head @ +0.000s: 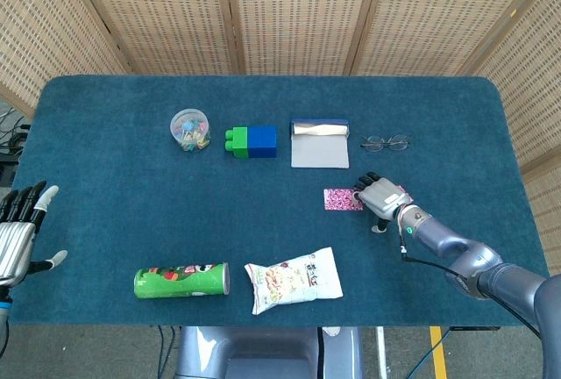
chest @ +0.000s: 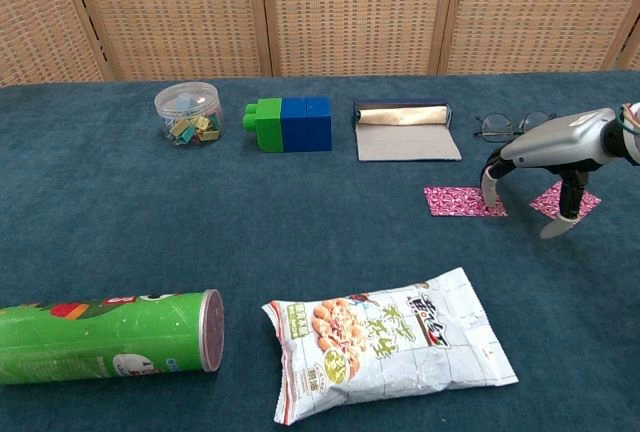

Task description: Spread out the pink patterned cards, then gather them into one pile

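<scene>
One pink patterned card (head: 341, 199) (chest: 461, 201) lies flat on the blue table right of centre. A second pink card (chest: 562, 199) lies a little further right, partly behind my right hand's thumb. My right hand (head: 380, 196) (chest: 548, 146) arches over the gap between the two cards with its fingers apart. One fingertip (chest: 488, 186) touches the right edge of the first card, and the hand holds nothing. My left hand (head: 19, 232) hovers at the table's left edge with spread fingers and nothing in it. It shows only in the head view.
Along the far side stand a clear jar of clips (head: 189, 128), a green and blue block (head: 251, 141), a silver-edged grey pouch (head: 319, 143) and glasses (head: 387, 142). Near the front lie a green chip can (chest: 105, 336) and a snack bag (chest: 384, 341).
</scene>
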